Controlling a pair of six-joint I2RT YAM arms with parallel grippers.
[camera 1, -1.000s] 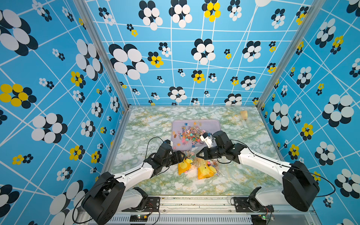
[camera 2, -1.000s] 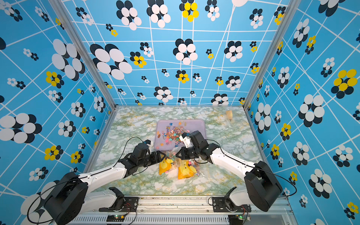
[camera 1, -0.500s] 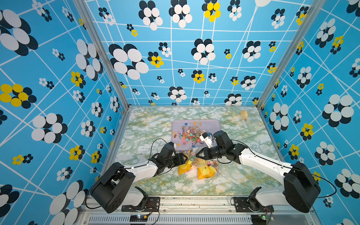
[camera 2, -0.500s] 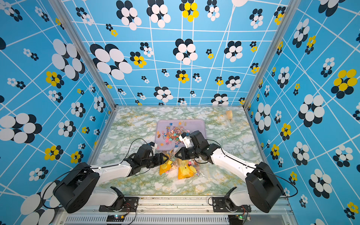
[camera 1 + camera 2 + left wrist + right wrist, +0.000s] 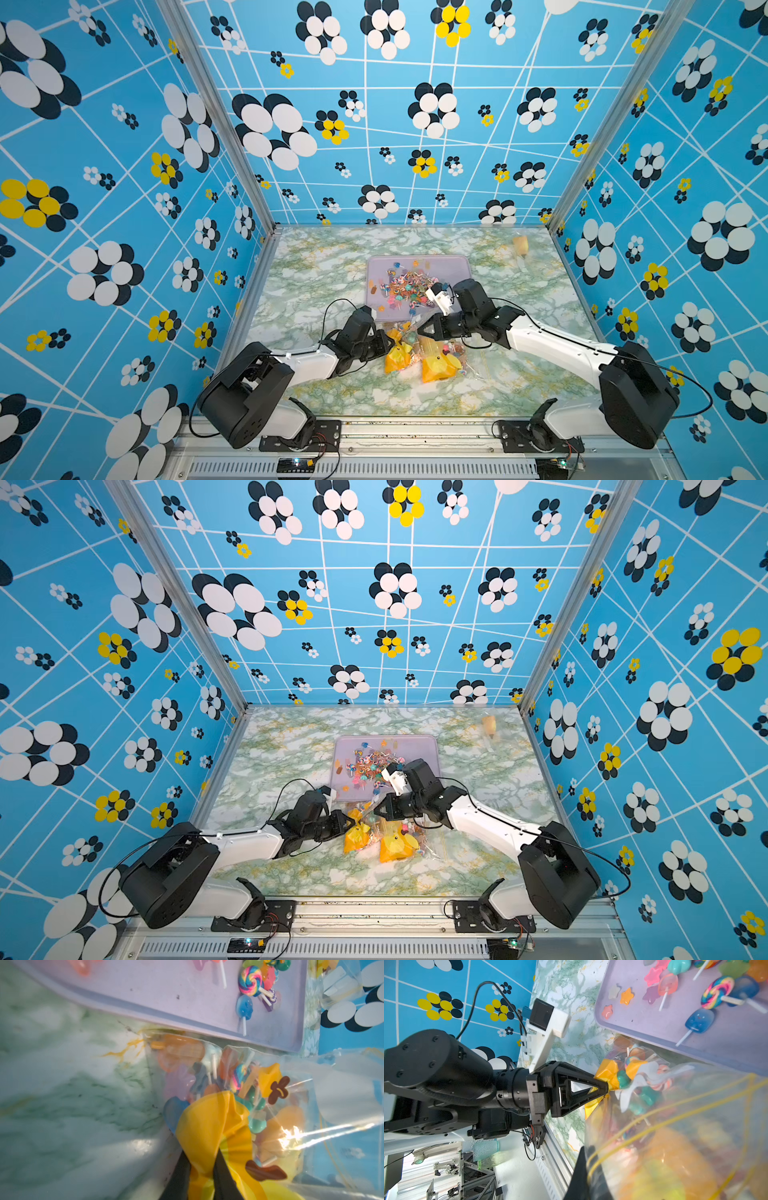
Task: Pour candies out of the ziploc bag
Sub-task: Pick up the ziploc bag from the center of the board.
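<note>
The clear, yellow-printed bag [image 5: 436, 365] lies on the table [image 5: 332, 270], candies [image 5: 239, 1078] inside. At its 12 o'clock a lilac tray [image 5: 455, 266] holds many more. The left gripper [image 5: 607, 1086] has its jaws pinching the bag's 9 o'clock corner; the right gripper [image 5: 419, 328] clamps its 12 o'clock edge.

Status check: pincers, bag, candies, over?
Left pincer shut on ziploc bag, yellow corner; right pincer shut on it too. Many candies in tray, some bagged. No obstruction.
</note>
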